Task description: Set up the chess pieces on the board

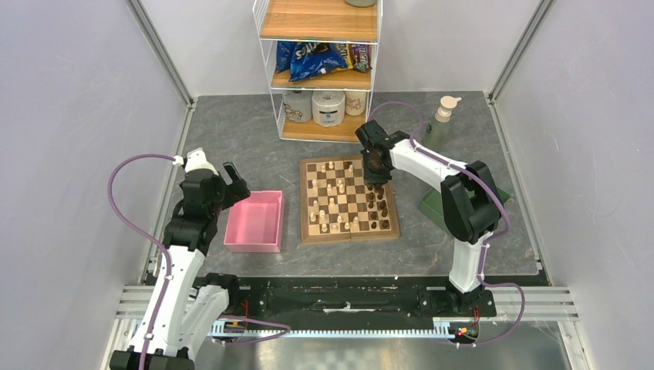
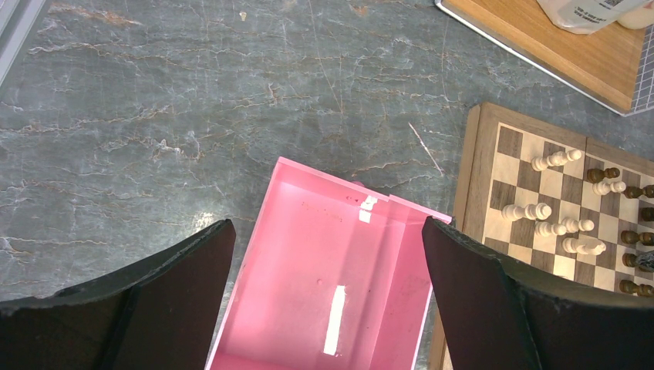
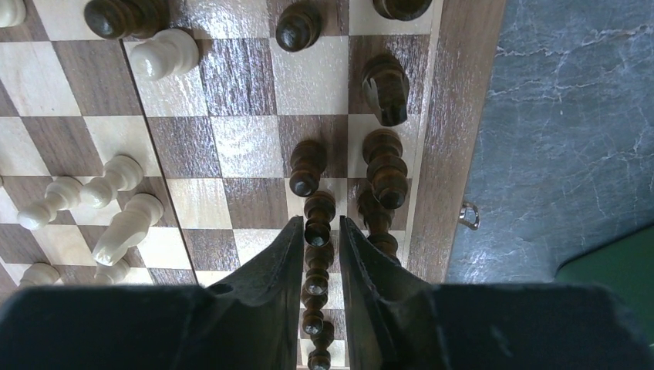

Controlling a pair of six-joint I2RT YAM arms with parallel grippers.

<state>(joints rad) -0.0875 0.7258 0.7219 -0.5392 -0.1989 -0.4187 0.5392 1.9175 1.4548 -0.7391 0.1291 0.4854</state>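
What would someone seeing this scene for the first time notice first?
The wooden chessboard mid-table, crowded with cream and dark chess pieces, where the right gripper straddles a dark piece near the board's right edge. Left of it, the bright pink tray lies under the wide-open left gripper.

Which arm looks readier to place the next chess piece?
Right: the right gripper is over the board, fingers flanking a dark piece. The left gripper hovers open above the pink tray.

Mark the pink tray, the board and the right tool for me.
pink tray [image 1: 258, 220]: top view, bare floor.
board [image 2: 474, 177]: left wrist view, wooden border.
right tool [image 3: 320, 227]: right wrist view, midway between its fingertips.
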